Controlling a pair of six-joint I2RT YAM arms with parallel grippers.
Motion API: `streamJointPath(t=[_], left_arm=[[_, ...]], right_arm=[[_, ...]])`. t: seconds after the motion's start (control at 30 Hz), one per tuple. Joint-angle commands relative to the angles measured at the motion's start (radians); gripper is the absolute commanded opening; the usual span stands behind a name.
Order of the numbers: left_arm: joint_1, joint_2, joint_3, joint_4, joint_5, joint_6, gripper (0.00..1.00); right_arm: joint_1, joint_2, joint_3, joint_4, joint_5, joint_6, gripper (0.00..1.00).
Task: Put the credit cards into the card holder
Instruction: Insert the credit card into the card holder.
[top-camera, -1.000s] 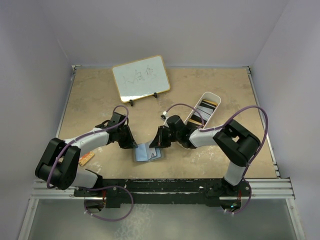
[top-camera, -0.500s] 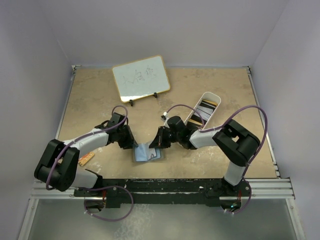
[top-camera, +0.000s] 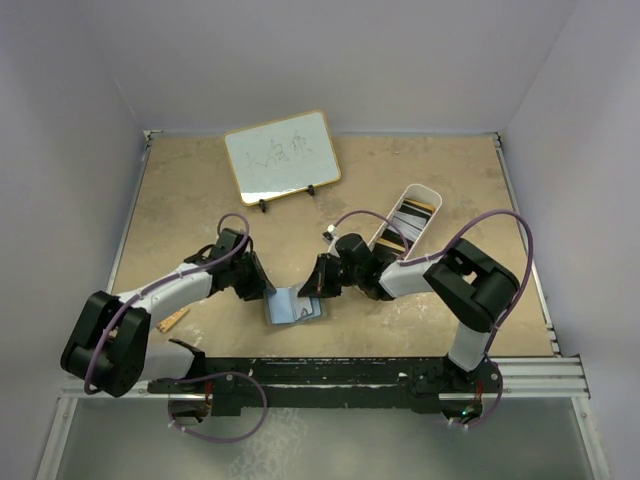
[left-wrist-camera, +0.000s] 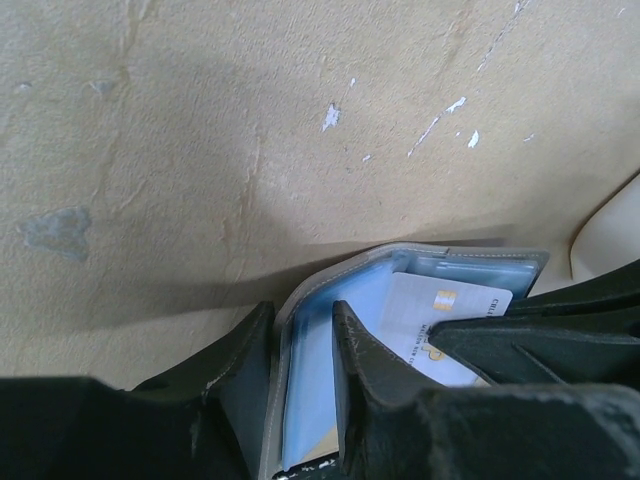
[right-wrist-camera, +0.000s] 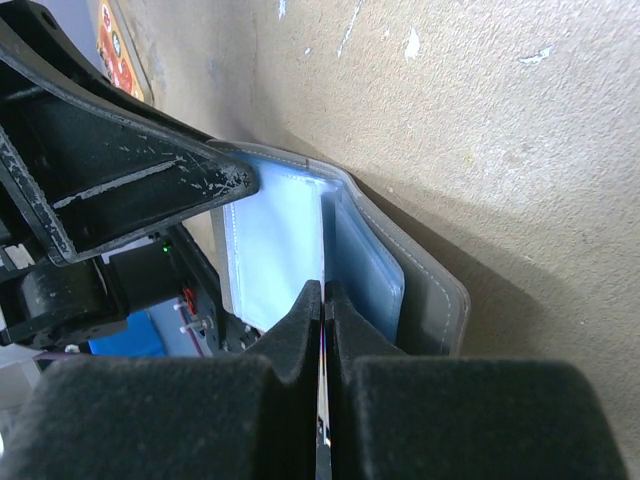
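Observation:
The card holder (top-camera: 290, 307), a grey wallet, lies open near the front middle, light blue inside up. My left gripper (top-camera: 262, 287) is part open around its left flap; in the left wrist view the jaws (left-wrist-camera: 305, 335) are around the grey-and-blue flap (left-wrist-camera: 290, 330). My right gripper (top-camera: 312, 291) is shut on a white-grey credit card (left-wrist-camera: 435, 320) with a gold chip, held against the wallet's blue pockets. The right wrist view shows that card edge-on (right-wrist-camera: 322, 400) between the shut fingers (right-wrist-camera: 324, 292), at the wallet's fold (right-wrist-camera: 365, 265). More credit cards, yellow and black (top-camera: 412, 215), lie in the white tray.
The long white tray (top-camera: 425, 190) stands at the right middle. A whiteboard (top-camera: 281, 155) on a small stand is at the back. An orange-brown patterned little board (top-camera: 172, 319) lies at the front left, also in the right wrist view (right-wrist-camera: 115, 45).
The left arm's elbow has swung down and left, covering more of the little board. Both grippers stay at the wallet, almost unmoved.

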Motion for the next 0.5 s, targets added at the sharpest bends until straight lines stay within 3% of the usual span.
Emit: streamJointPath(t=[0.0,0.33,0.47], left_arm=[[-0.005,-0.050,-0.015,0.000,-0.025,-0.046,0.27],[-0.005,-0.080,-0.025,-0.011,-0.068,-0.073,0.28],[-0.005,-0.118,-0.028,-0.012,-0.072,-0.083,0.23]], right_arm=[[0.006,0.009,-0.011,0.042,-0.006,0.006,0.00],[0.008,0.012,-0.016,-0.042,0.037,-0.008,0.00],[0.006,0.010,-0.021,-0.058,0.052,-0.012,0.00]])
